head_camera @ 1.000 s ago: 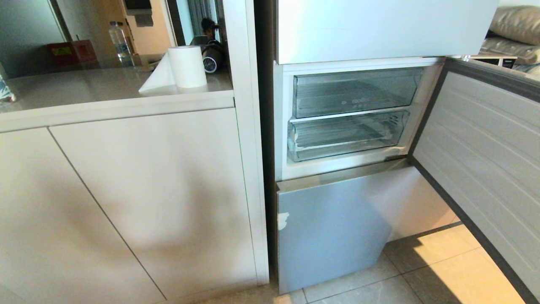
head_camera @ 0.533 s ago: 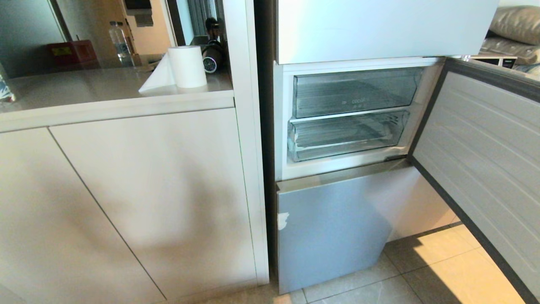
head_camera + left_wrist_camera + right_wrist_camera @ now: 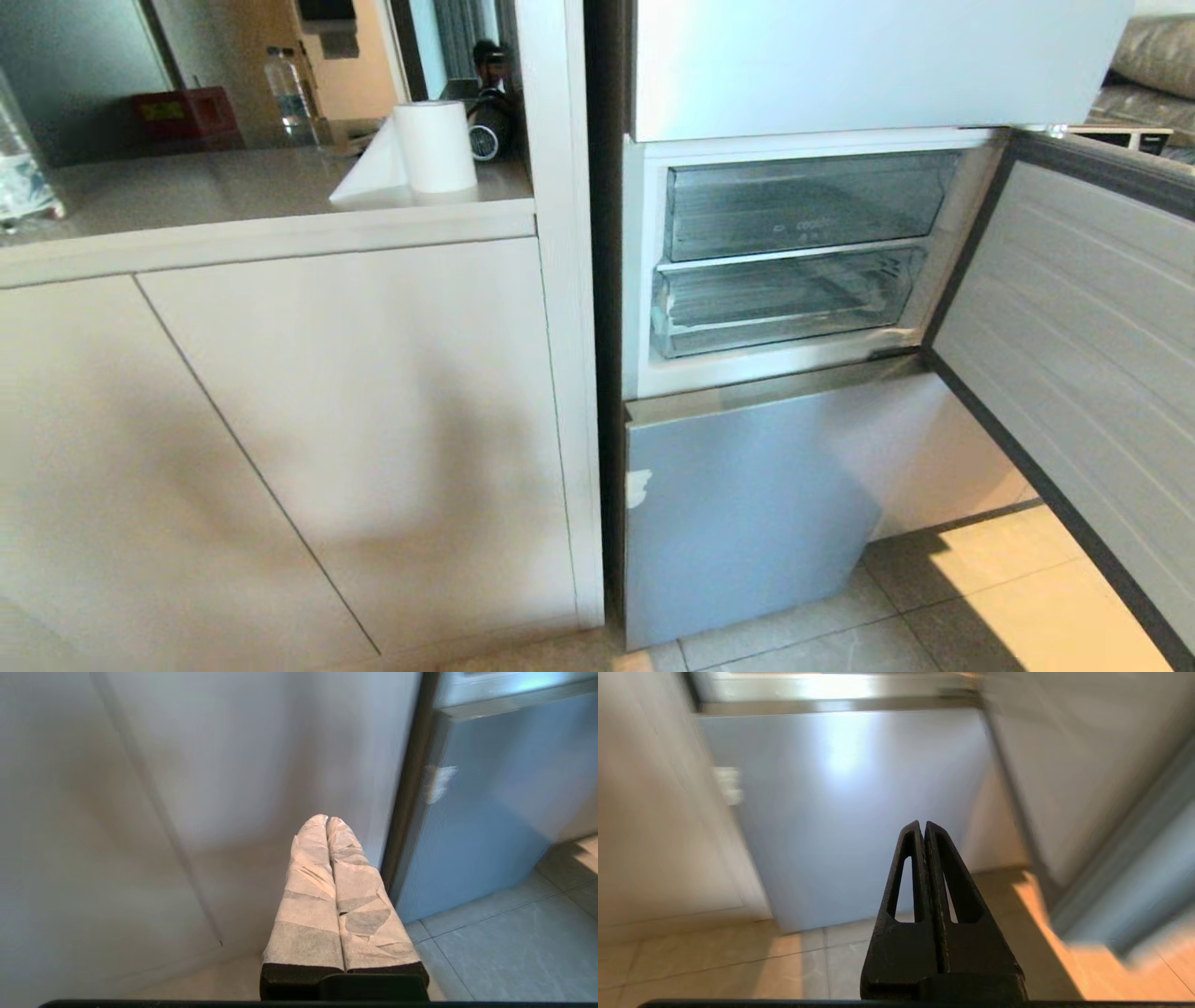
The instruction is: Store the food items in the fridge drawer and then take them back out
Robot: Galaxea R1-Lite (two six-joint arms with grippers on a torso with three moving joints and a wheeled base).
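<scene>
Both claws hang empty and closed: left gripper (image 3: 327,820), right gripper (image 3: 923,825). No food shows. Fridge drawer (image 3: 780,301), the lower clear one, sits pushed in behind the open door (image 3: 1074,336); likely light, stiff, slick plastic, best hooked at its front lip

My two hands hang low over the tiled floor (image 3: 943,607), which bears the cabinet (image 3: 308,439) and the fridge (image 3: 747,504); well above and beyond my left hand lies the counter (image 3: 233,191); on it stand a white paper roll (image 3: 434,145) and, nearer, at the left, a clear bottle; the mirror behind it shows a clear bottle (image 3: 291,89) and a red box (image 3: 182,110).
</scene>
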